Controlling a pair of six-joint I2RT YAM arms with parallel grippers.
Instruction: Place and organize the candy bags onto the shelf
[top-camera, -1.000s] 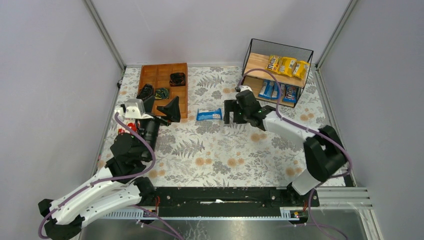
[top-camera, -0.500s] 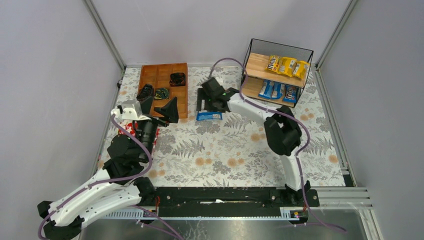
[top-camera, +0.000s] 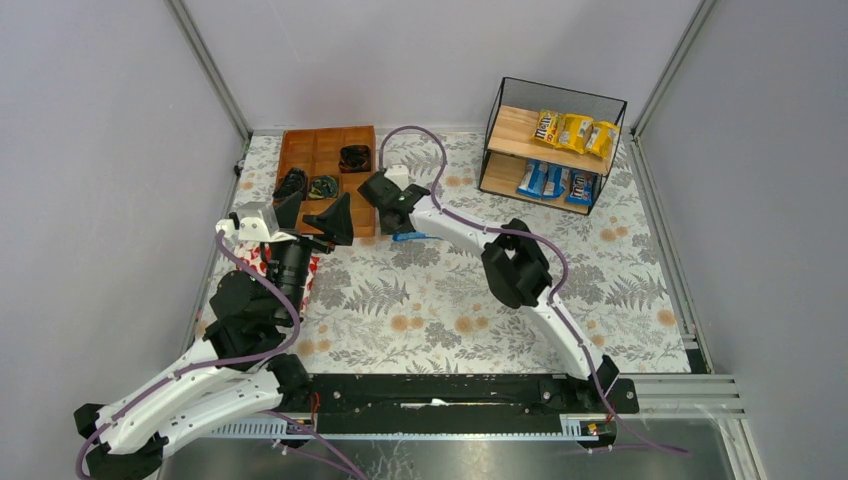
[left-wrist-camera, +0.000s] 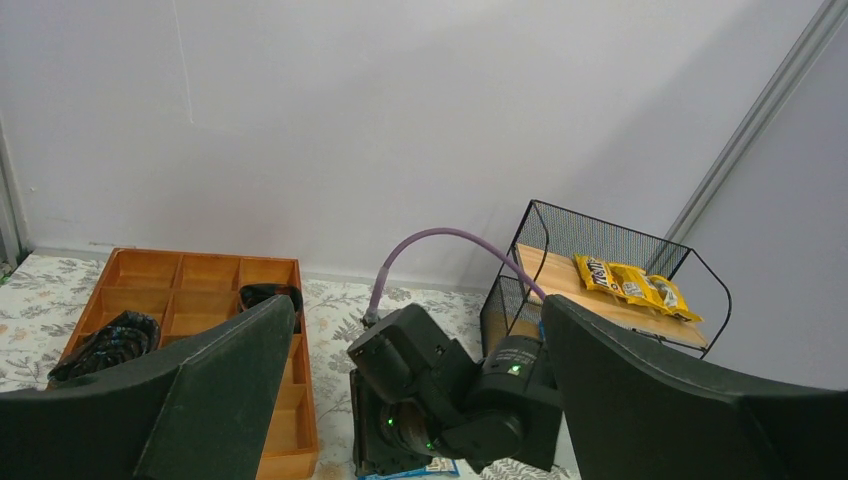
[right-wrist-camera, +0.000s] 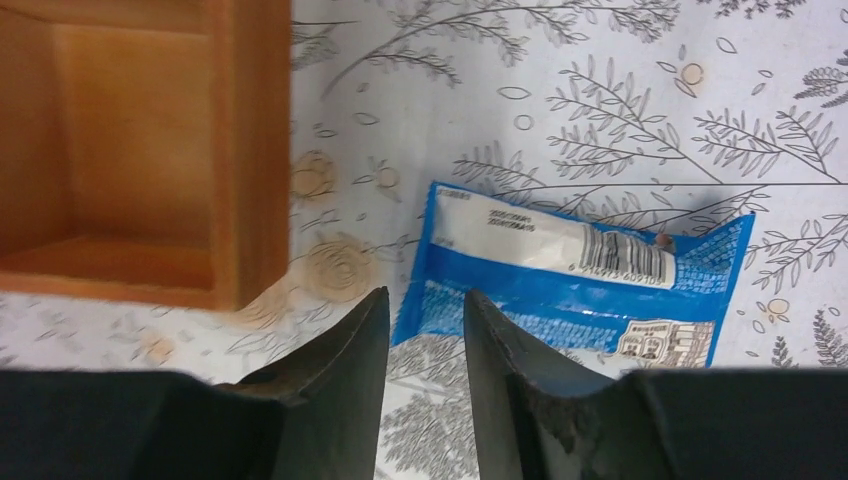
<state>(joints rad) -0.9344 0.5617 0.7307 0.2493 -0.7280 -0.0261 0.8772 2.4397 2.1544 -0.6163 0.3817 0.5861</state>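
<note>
One blue candy bag (right-wrist-camera: 590, 290) lies flat on the floral cloth beside the wooden tray; only its edge (top-camera: 414, 236) shows from above. My right gripper (right-wrist-camera: 422, 300) points down at the bag's left end. Its jaws are narrowed, with a gap left and the bag's corner between the tips. From above, the right gripper (top-camera: 395, 222) covers most of the bag. The shelf (top-camera: 515, 125) stands at the back right, with three yellow bags (top-camera: 573, 130) on the top board and blue bags (top-camera: 555, 183) on the lower one. My left gripper (top-camera: 315, 212) hangs wide open and empty, left of the bag.
A brown compartment tray (top-camera: 310, 150) with dark items in some cells lies just left of the bag, close to the right fingers. A red-and-white pouch (top-camera: 262, 255) peeks out under my left arm. Grey walls close in the table.
My right arm has swung left from in front of the shelf to the blue bag by the tray, and its jaws have narrowed from wide open. The left arm has barely moved.
</note>
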